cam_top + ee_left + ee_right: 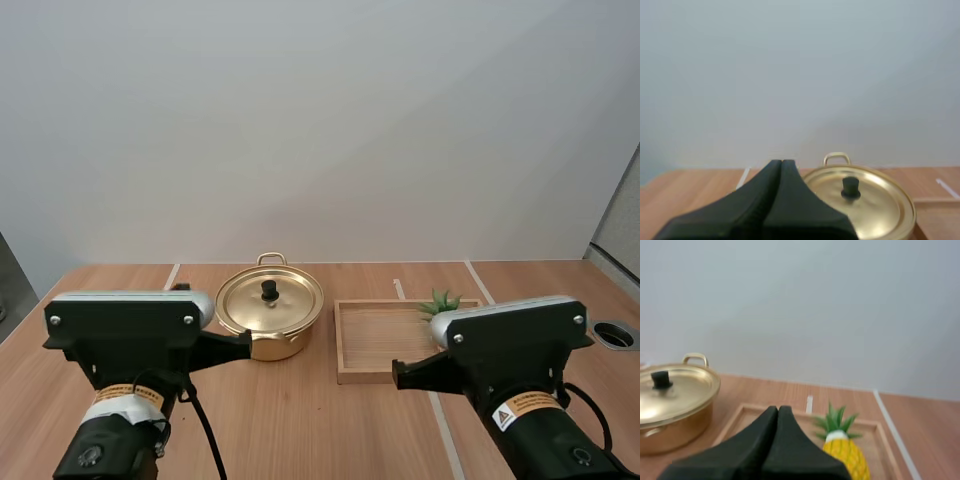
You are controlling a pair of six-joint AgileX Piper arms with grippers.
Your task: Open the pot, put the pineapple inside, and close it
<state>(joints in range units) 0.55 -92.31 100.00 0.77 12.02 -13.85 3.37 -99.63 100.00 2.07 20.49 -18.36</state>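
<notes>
Closed, empty: left gripper (781, 166), right gripper (778, 412). One pineapple (846, 451): yellow body in right wrist view, leaves alone in high view. One lidded pot (272, 346), one tray (366, 340)

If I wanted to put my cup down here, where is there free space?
The wooden table is bare left of the lidded gold pot, right of the shallow wooden tray, and in front of both. The tray's left half is free. Crowded: the narrow gap between pot and tray, and the tray's right end, where the yellow pineapple sits.
</notes>
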